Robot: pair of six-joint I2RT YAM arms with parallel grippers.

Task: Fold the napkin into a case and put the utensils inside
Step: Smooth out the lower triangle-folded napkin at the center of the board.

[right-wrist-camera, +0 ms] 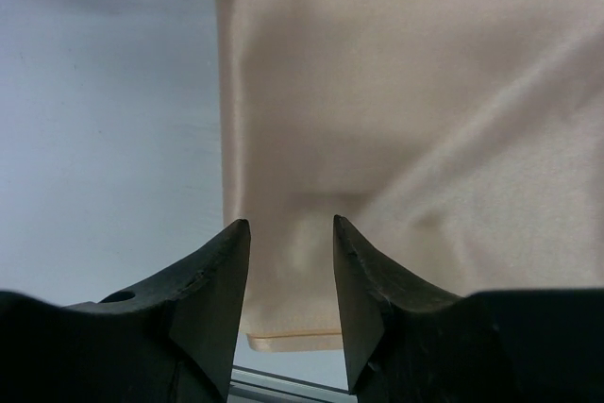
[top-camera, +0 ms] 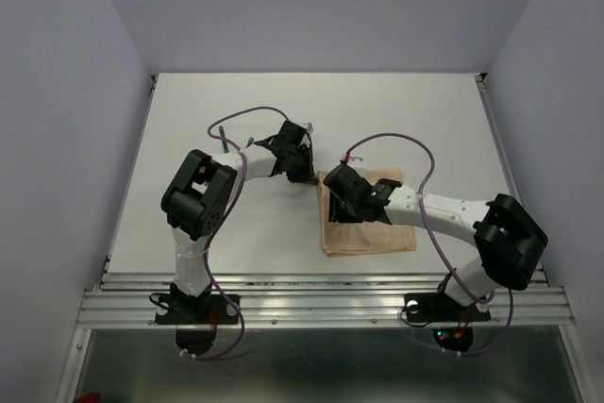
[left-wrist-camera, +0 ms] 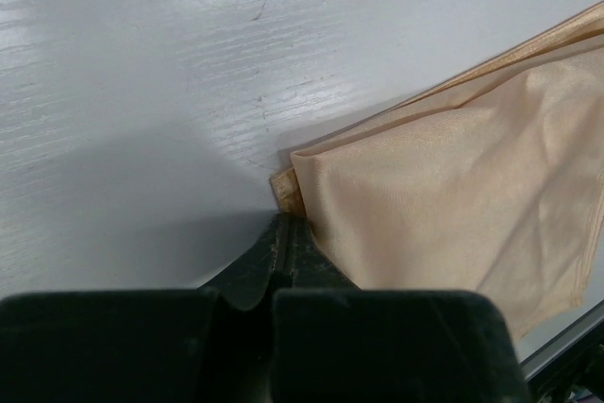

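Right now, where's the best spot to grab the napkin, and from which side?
I'd grab the napkin by its far left corner, coming in low from the left. It lies flat, so the middle gives nothing to pinch, but at that corner the stacked hems stick out. The left gripper sits shut right there; the right gripper hangs open over the cloth.

Left gripper (left-wrist-camera: 283, 229) jaws seem pressed together; right gripper (right-wrist-camera: 291, 229) jaws parted.
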